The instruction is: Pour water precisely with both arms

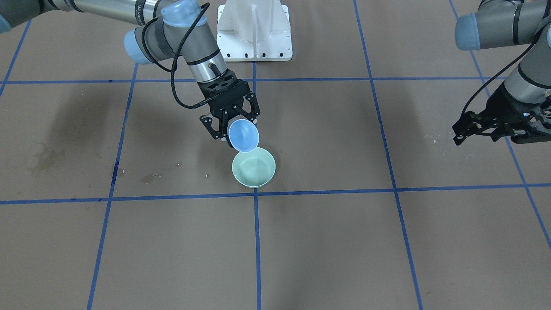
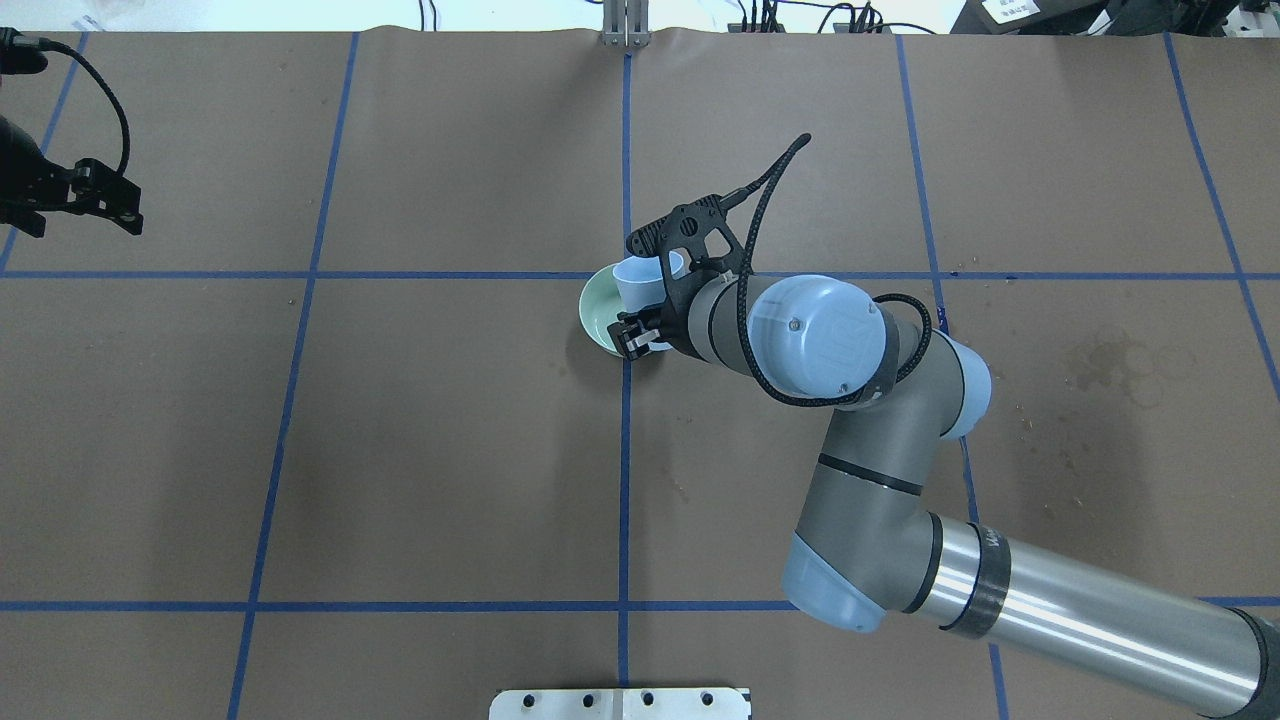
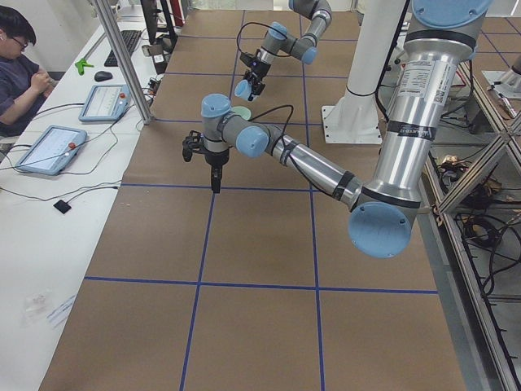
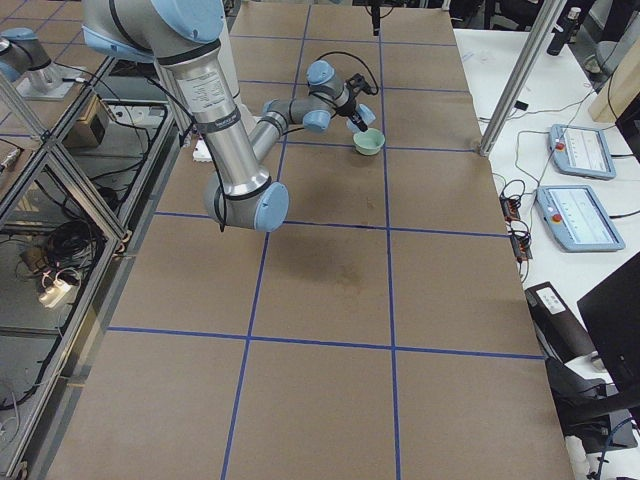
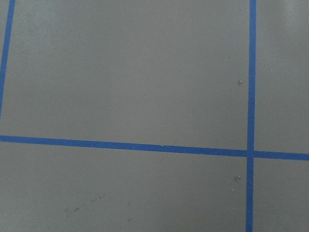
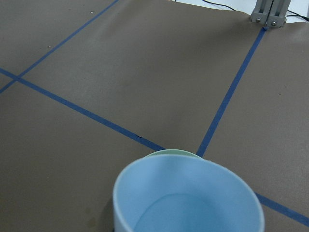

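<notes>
My right gripper is shut on a light blue cup and holds it tilted, mouth down toward a pale green bowl on the table. The cup's lip hangs over the bowl's rim. A faint sheen of water shows in the bowl. From overhead the cup partly covers the bowl. The right wrist view shows the cup's open mouth with the bowl's rim just behind it. My left gripper hovers far off to the side with its fingers spread apart, empty; it also shows overhead.
The white pedestal stands behind the bowl. Blue tape lines grid the brown table. Dried water stains mark the surface on my right side. An operator and tablets are beyond the far edge.
</notes>
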